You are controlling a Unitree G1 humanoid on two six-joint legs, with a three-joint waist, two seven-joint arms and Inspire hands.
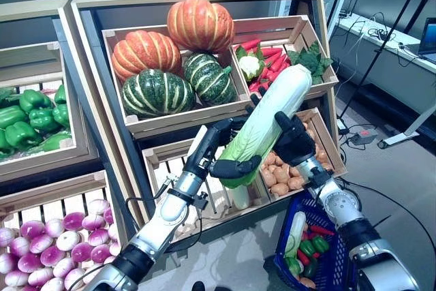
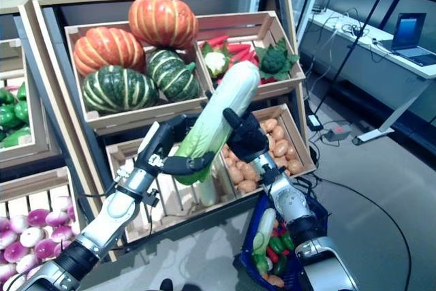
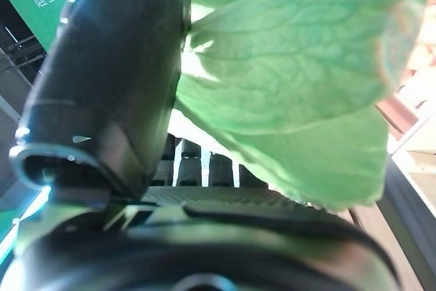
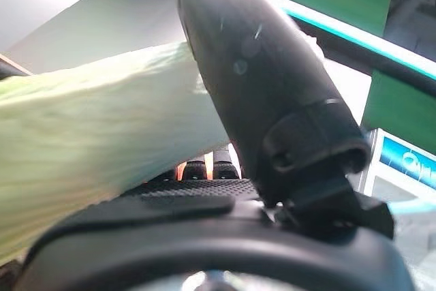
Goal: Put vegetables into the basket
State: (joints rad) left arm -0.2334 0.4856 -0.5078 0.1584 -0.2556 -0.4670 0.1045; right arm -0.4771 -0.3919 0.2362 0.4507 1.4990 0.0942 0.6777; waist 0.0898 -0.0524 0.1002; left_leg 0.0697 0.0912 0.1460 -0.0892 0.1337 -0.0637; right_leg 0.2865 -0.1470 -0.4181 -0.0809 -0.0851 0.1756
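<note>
A long napa cabbage (image 1: pixel 272 110) hangs tilted in front of the shelves, white end up and leafy end down. My left hand (image 1: pixel 219 148) is shut on the leafy lower end (image 3: pixel 293 93), its thumb (image 3: pixel 109 93) against the leaves. My right hand (image 1: pixel 294 140) is open at the middle from the right side, with the thumb (image 4: pixel 266 107) by the pale stalk (image 4: pixel 88 141). The blue basket (image 1: pixel 337 270) stands on the floor at lower right, below my right arm. It holds another cabbage (image 1: pixel 296 233), green peppers and red chillies.
Shelf crates behind hold pumpkins (image 1: pixel 170 59), chillies with cauliflower (image 1: pixel 262 63), potatoes (image 1: pixel 283 175) and one more cabbage (image 1: pixel 240 197). Green peppers (image 1: pixel 30 117) and purple turnips (image 1: pixel 48 240) fill the crates on the left. A desk with a laptop (image 1: pixel 426 39) stands at far right.
</note>
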